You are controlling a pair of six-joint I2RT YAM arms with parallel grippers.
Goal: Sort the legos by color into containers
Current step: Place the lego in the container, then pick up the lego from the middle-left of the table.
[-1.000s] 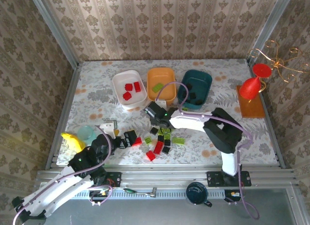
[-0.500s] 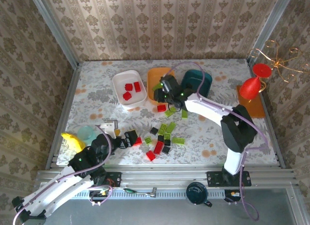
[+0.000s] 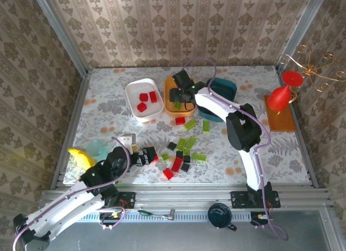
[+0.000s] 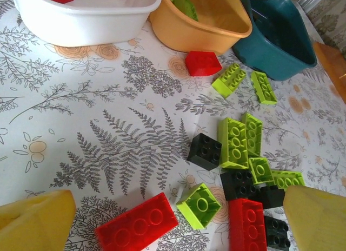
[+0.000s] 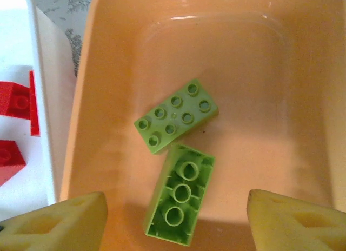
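From above, the white tub (image 3: 130, 94), the orange tub (image 3: 168, 99) and the teal tub (image 3: 227, 94) stand side by side near the far edge of the tabletop (image 3: 108, 107), with red bricks (image 3: 147, 98) lying in the white one. The right gripper (image 3: 181, 99) hangs over the orange tub, jaws parted and empty. Loose bricks (image 3: 183, 153), red, lime-green and black, lie scattered in the middle toward the near edge. The left gripper (image 3: 141, 156) hovers well above the table just left of them, spread wide and holding nothing. A red goblet (image 3: 280, 98) stands by a flat orange tray (image 3: 281, 121) at the right edge. In the left wrist view, the yellow fingers (image 4: 32, 224) stand well apart at the bottom corners, and a red oblong brick (image 4: 137, 225) and a lime-green square brick (image 4: 199, 205) lie on the tabletop between them. In the right wrist view, the fingers (image 5: 59, 221) flank an upside-down lime-green brick (image 5: 179, 194) on the orange tub's floor without touching it. A studs-up lime-green brick (image 5: 177, 123) lies just beside it.
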